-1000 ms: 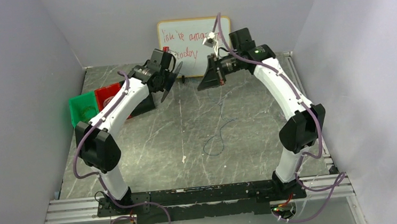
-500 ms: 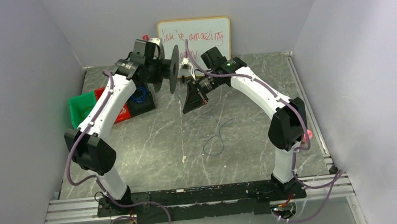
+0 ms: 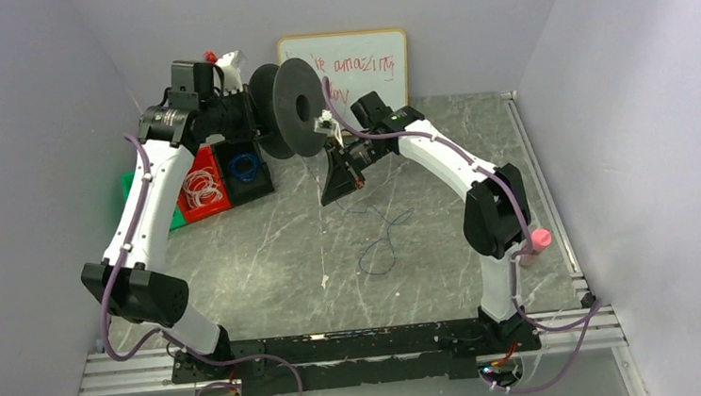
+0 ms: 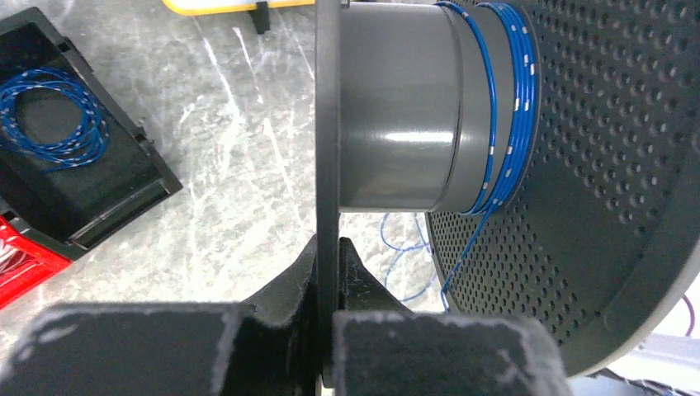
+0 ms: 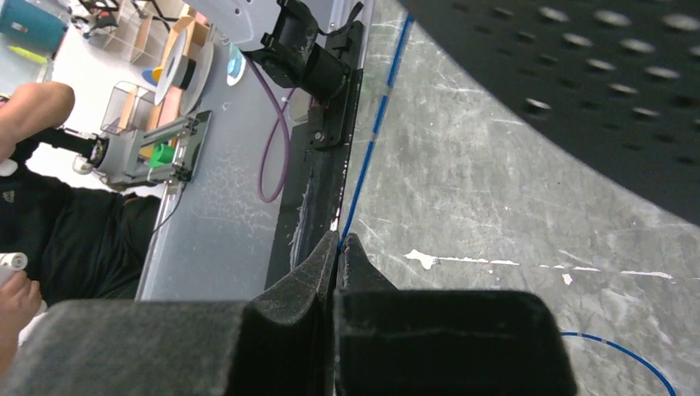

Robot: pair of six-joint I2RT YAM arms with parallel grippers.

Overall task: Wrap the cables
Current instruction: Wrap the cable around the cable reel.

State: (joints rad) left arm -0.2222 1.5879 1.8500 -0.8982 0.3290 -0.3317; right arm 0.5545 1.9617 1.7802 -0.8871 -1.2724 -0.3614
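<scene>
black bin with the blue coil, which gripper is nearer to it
Left. The left gripper, clamping the spool, is raised just beside the black bin; the right gripper, pinching the cable, is beyond the spool, farther right.

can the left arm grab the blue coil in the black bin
Probably not: the left end effector is shut on the spool flange, though the blue coil lies uncovered in the black bin.

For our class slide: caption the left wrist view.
Left claw pinches the rim of a black spool, blue cable wound round its grey hub.
</scene>
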